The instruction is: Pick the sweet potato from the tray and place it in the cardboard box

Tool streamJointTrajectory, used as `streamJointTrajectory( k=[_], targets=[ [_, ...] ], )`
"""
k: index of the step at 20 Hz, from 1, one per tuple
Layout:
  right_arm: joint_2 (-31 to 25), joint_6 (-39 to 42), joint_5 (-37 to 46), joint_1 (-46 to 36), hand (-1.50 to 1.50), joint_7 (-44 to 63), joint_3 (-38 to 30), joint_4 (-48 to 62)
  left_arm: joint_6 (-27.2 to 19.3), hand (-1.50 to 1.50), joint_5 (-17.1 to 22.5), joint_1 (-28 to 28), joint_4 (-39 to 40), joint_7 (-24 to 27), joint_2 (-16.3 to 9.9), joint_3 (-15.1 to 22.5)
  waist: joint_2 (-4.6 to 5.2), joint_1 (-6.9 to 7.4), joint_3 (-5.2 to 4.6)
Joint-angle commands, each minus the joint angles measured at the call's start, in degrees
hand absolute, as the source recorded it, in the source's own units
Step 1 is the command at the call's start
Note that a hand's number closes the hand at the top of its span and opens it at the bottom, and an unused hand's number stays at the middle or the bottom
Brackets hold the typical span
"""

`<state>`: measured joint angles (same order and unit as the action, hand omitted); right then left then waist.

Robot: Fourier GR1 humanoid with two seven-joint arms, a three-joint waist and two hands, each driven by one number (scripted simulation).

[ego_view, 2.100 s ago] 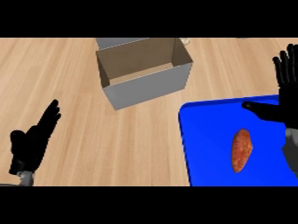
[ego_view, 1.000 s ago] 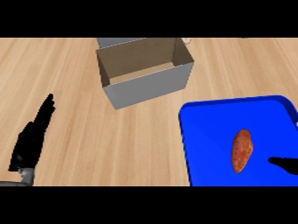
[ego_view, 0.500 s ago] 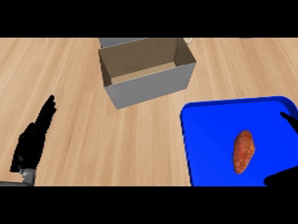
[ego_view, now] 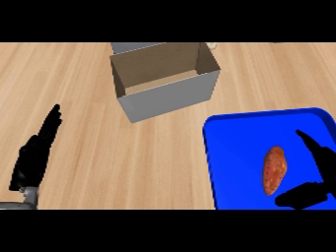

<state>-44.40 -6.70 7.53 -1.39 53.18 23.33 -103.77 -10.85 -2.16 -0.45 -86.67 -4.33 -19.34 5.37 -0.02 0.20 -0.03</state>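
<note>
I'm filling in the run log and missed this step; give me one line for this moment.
phase: reach | right robot hand: open beside sweet potato, no grasp | sweet potato: on blue tray | cardboard box: open | left robot hand: resting open

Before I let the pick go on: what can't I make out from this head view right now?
- Right hand: its wrist and forearm are cut off by the view's lower right edge.
- Whether that hand touches the sweet potato or hovers above the blue tray: the steep view gives no height.
- Cardboard box: its floor is hidden by its near wall.
- Left hand: seen edge-on, palm hidden.
</note>
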Motion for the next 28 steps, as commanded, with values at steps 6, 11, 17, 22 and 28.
streamJointTrajectory(
  k=[6, 11, 17, 22, 28],
  targets=[
    [7.96, 4.50, 6.95, 1.24, -1.50, 1.31, -1.46, 4.41, 5.12, 0.00, 1.67, 1.48, -1.01, 0.90, -0.34, -4.93, 0.01, -0.13, 0.03],
    [11.40, 6.70, 10.98, 3.16, -1.50, -1.28, -4.42, 4.49, 2.56, 0.00, -4.97, 1.94, -3.22, -2.15, 3.21, -2.02, -0.01, -0.20, 0.04],
    [14.08, 9.58, 12.56, 2.45, -1.50, -4.94, -6.99, 8.24, 1.54, 0.00, -6.99, 1.98, 0.84, 2.10, 7.35, -1.56, 0.03, -0.25, 0.03],
    [17.25, 11.71, 15.82, 4.79, -1.50, -3.80, -10.28, 4.55, 5.61, 0.00, -5.00, 0.22, -5.64, -5.58, 5.27, -5.78, -0.02, -0.28, 0.04],
    [24.05, 11.12, 21.62, 2.99, -1.50, -4.79, -9.73, 8.66, 6.61, 0.00, -6.79, 1.55, -3.36, -0.53, 6.46, -6.80, 0.00, -0.15, 0.03]
  ],
)
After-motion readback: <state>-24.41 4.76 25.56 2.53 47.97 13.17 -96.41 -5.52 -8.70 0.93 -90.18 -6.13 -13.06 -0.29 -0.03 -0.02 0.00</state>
